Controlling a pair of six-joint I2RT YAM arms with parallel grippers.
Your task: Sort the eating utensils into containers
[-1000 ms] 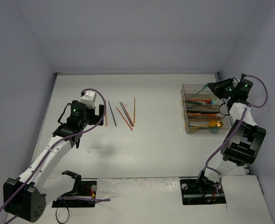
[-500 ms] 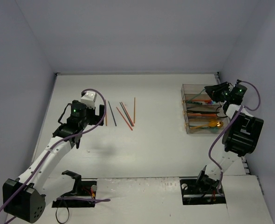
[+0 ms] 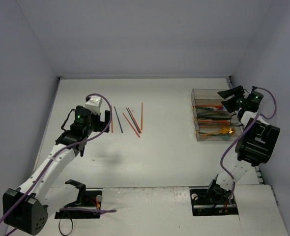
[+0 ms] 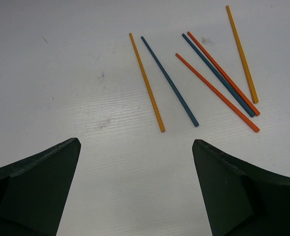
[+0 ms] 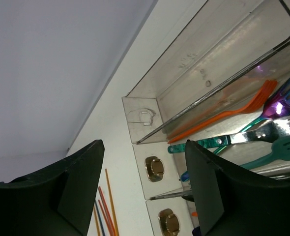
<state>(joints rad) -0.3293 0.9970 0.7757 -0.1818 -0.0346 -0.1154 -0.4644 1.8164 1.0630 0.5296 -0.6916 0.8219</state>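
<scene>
Six slim chopsticks (image 4: 169,81) (orange, red, navy) lie loosely fanned.

The white table (image 3: 159,157) carries six loose chopsticks (image 3: 130,120), two yellow-orange, two blue and two red, lying roughly side by side left of centre, nearer the far edge. The joined clear containers (image 3: 204,93) sit by the right edge near the far right corner.

Left pincer (image 4: 136,142) wide apart; right pincer (image 5: 144,147) likewise, wrist seemingly rolled sideways.
</scene>
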